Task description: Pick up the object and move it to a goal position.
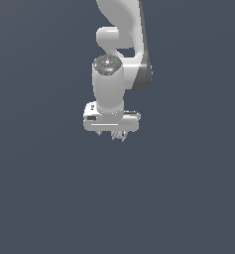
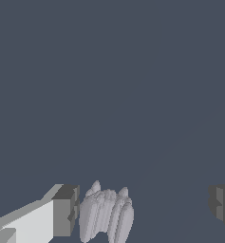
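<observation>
The white Franka arm's end effector [image 1: 111,133] points straight down over the plain slate-grey desk [image 1: 39,198], its dark-padded fingers [image 2: 65,210] spread wide apart and gripping nothing. The tiny pale lilac-grey object with a ribbed, rounded face and jagged outline [image 2: 106,216] sits between those fingers, just beside one pad and well apart from the other. In the exterior view it peeks out below the end effector [image 1: 120,135].
</observation>
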{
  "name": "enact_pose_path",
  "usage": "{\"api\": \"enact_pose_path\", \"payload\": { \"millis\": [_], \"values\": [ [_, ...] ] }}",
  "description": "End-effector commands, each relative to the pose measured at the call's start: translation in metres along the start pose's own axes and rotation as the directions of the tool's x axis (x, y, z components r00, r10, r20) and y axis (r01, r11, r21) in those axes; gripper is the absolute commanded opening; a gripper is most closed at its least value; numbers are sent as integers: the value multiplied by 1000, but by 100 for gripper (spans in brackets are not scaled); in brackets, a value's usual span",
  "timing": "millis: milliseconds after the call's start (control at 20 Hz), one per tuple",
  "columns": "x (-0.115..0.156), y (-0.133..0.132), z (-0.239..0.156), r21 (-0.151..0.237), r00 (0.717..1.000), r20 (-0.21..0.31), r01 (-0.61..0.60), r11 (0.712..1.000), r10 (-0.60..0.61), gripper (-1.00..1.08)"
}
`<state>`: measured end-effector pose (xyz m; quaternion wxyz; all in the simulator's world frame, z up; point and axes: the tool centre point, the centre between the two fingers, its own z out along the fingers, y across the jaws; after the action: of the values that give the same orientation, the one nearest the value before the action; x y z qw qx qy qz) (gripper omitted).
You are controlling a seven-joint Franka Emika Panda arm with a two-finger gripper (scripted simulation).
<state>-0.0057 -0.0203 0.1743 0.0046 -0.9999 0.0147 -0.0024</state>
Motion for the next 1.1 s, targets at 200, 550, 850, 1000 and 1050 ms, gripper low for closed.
{"api": "enact_pose_path", "payload": {
  "millis": [200,550,850,1000,1050],
  "values": [
    [1,11,-2,-9,1000,-4,-10,1000,10,100],
    [4,36,-9,-30,999,-14,-39,999,38,100],
    [2,34,-6,-29,1000,-12,-10,1000,10,100],
    [-1,32,-3,-30,1000,-11,24,999,-24,100],
    [-2,32,-2,-30,999,-10,38,999,-39,100]
  ]
}}
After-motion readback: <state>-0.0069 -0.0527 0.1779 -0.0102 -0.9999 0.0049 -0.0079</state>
